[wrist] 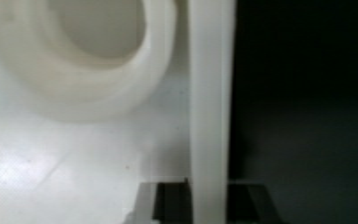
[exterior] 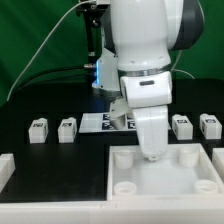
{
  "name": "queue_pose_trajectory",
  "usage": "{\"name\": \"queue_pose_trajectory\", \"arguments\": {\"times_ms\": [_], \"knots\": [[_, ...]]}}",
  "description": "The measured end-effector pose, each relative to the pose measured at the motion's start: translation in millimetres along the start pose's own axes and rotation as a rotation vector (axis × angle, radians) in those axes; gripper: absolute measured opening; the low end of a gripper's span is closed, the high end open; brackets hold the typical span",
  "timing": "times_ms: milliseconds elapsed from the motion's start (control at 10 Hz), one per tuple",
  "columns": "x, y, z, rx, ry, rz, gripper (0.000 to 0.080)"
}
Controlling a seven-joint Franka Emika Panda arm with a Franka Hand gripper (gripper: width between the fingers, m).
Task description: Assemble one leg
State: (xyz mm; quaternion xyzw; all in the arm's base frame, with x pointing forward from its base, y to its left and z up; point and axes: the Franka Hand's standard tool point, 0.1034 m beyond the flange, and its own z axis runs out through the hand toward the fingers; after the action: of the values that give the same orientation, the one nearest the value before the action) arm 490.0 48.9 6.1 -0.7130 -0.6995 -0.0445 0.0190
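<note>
Four legs, small white blocks with black-and-white tags, stand in a row on the black table. Two (exterior: 38, 129) (exterior: 67, 127) are at the exterior view's left and two (exterior: 181, 124) (exterior: 210, 124) at its right. My gripper (exterior: 151, 152) touches none of them. It is down on the far wall of the big white tray-like panel (exterior: 160, 182). In the wrist view my gripper (wrist: 208, 184) straddles that wall (wrist: 208, 90), with a dark finger (wrist: 167, 202) flush against each side. A round socket (wrist: 91, 40) of the panel lies beside the wall.
The marker board (exterior: 100, 122) lies behind the panel, partly hidden by the arm. A white block (exterior: 4, 172) sits at the exterior view's left edge. The panel has round sockets (exterior: 124, 160) in its corners.
</note>
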Motion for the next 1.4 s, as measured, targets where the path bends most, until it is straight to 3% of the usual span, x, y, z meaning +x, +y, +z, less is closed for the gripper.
{"name": "queue_pose_trajectory", "arguments": {"times_ms": [300, 700, 800, 900, 1000, 1100, 1200, 1300, 1400], "knots": [[13.5, 0.5, 2.5, 0.017, 0.01, -0.003, 0.0055], [12.7, 0.3, 3.2, 0.014, 0.012, -0.002, 0.0053], [12.4, 0.3, 3.2, 0.014, 0.012, -0.001, 0.0224], [12.1, 0.3, 3.2, 0.014, 0.012, 0.0, 0.0224], [11.9, 0.3, 3.2, 0.014, 0.011, 0.0, 0.0423], [11.7, 0.3, 3.2, 0.014, 0.011, 0.001, 0.057], [11.4, 0.4, 3.2, 0.014, 0.011, 0.002, 0.057], [11.1, 0.4, 3.1, 0.014, 0.011, 0.002, 0.0633], [10.8, 0.4, 3.1, 0.014, 0.011, 0.003, 0.0646]]}}
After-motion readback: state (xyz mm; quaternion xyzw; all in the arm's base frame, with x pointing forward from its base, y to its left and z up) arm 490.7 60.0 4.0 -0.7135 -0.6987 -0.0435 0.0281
